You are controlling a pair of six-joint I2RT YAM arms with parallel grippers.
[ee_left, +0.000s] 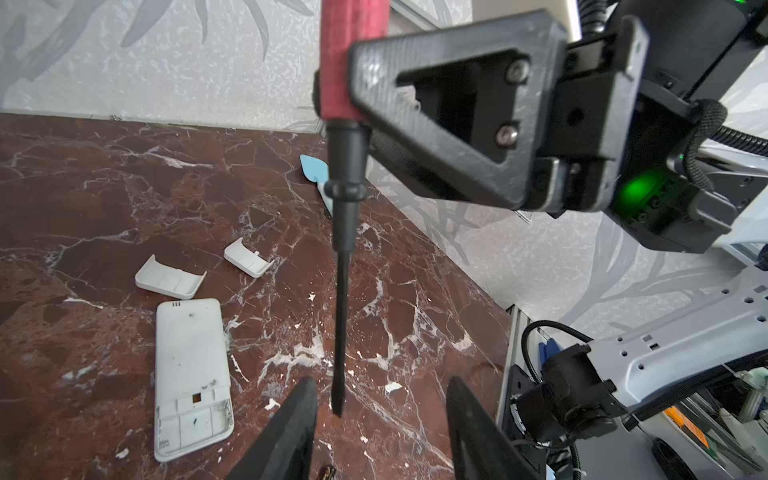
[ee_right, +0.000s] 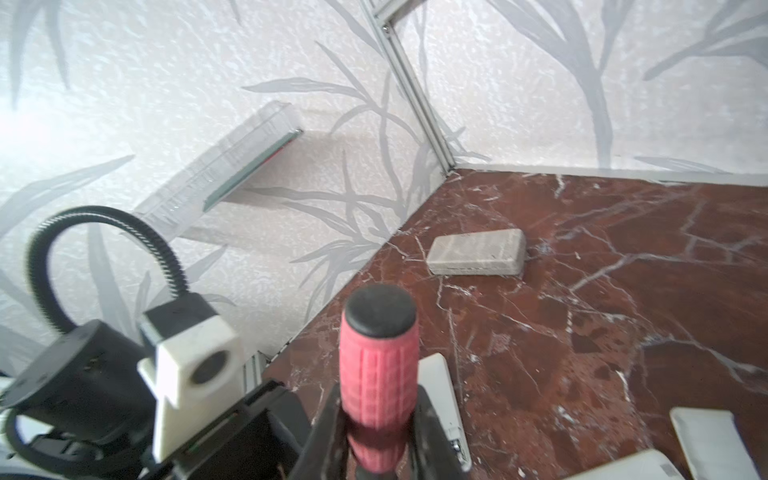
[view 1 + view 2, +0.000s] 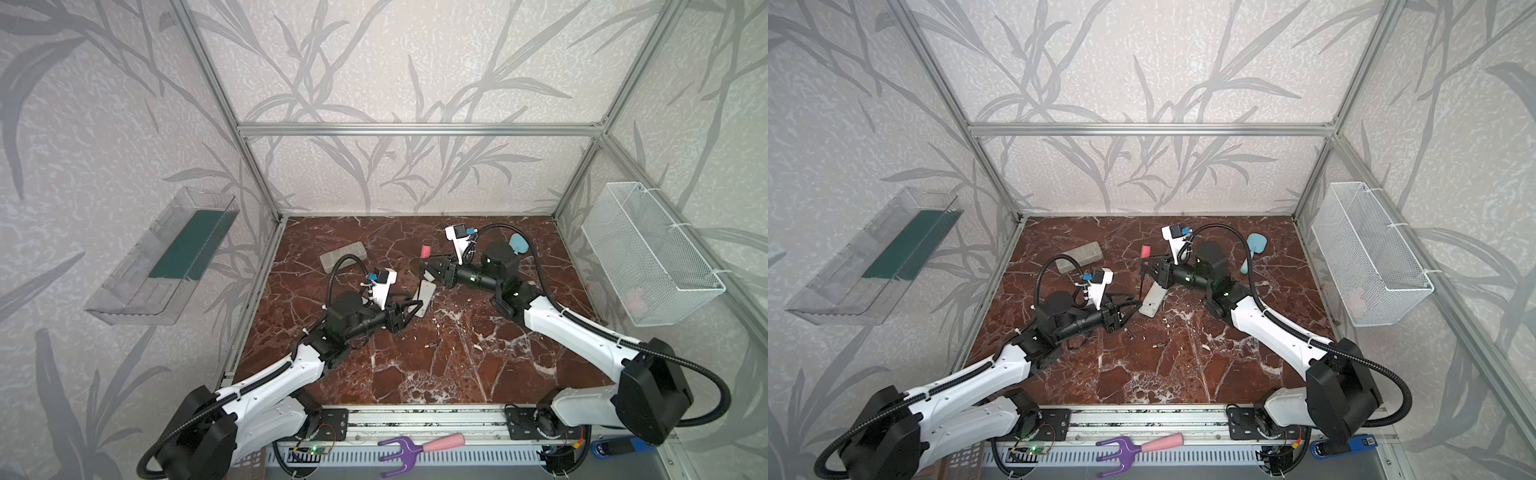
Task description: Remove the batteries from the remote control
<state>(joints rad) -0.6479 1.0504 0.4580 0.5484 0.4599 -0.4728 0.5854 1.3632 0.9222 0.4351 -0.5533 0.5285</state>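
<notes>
The white remote control [image 1: 189, 365] lies face down on the marble floor, its battery bay open and empty; it also shows in both top views [image 3: 427, 296] [image 3: 1152, 301]. Two white cover pieces [image 1: 170, 279] [image 1: 248, 258] lie just beyond it. One of the batteries [image 3: 430, 345] [image 3: 1158, 345] lies loose nearer the front. Another [image 3: 1128, 332] sits under my left gripper, with its tip showing [image 1: 328, 471]. My left gripper [image 1: 382, 382] [image 3: 411, 309] is open beside the remote, gripping nothing. My right gripper [image 2: 378, 436] [image 3: 426, 266] is shut on a red-handled screwdriver [image 1: 353, 58], whose blade hangs down over the floor.
A grey block [image 3: 343, 255] lies at the back left and a light blue tool [image 3: 519, 243] behind the right arm. A wire basket [image 3: 648, 253] hangs on the right wall, a clear tray [image 3: 162, 257] on the left. A purple fork tool [image 3: 419, 446] lies outside the front rail.
</notes>
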